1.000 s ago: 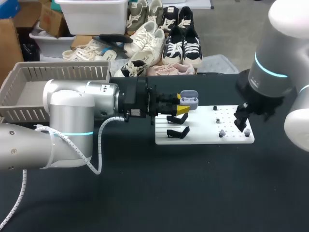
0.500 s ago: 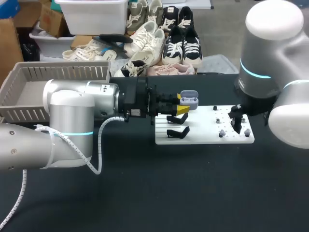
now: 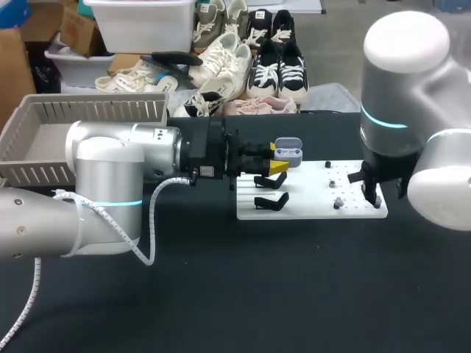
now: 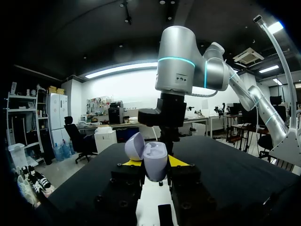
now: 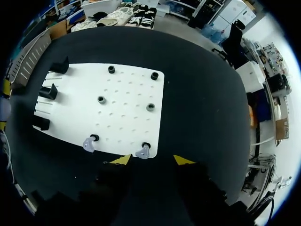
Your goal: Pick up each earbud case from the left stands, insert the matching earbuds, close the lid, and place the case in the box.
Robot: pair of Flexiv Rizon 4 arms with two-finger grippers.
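My left gripper (image 3: pixel 278 163) is shut on a lavender earbud case (image 3: pixel 288 153), held with its lid open above the left end of the white board (image 3: pixel 309 207). In the left wrist view the case (image 4: pixel 153 161) sits between the yellow tips, lid (image 4: pixel 134 146) tipped back. My right gripper (image 3: pixel 370 190) hangs low over the board's right front corner. In the right wrist view its fingers (image 5: pixel 121 160) stand apart, with one lavender earbud (image 5: pixel 142 152) just ahead between them, nearer one tip. A second earbud (image 5: pixel 88 144) lies beside it on the board's front edge.
Black stands (image 3: pixel 271 200) occupy the board's left part, below the held case. Small dark pegs (image 5: pixel 150 107) dot the board (image 5: pixel 127 117). A slatted basket (image 3: pixel 44 110) stands at the table's far left. Bare black table lies in front of the board.
My right arm has shifted left and come down toward the board's right front corner, and its fingers have drawn closer together. The left arm and the case have not moved.
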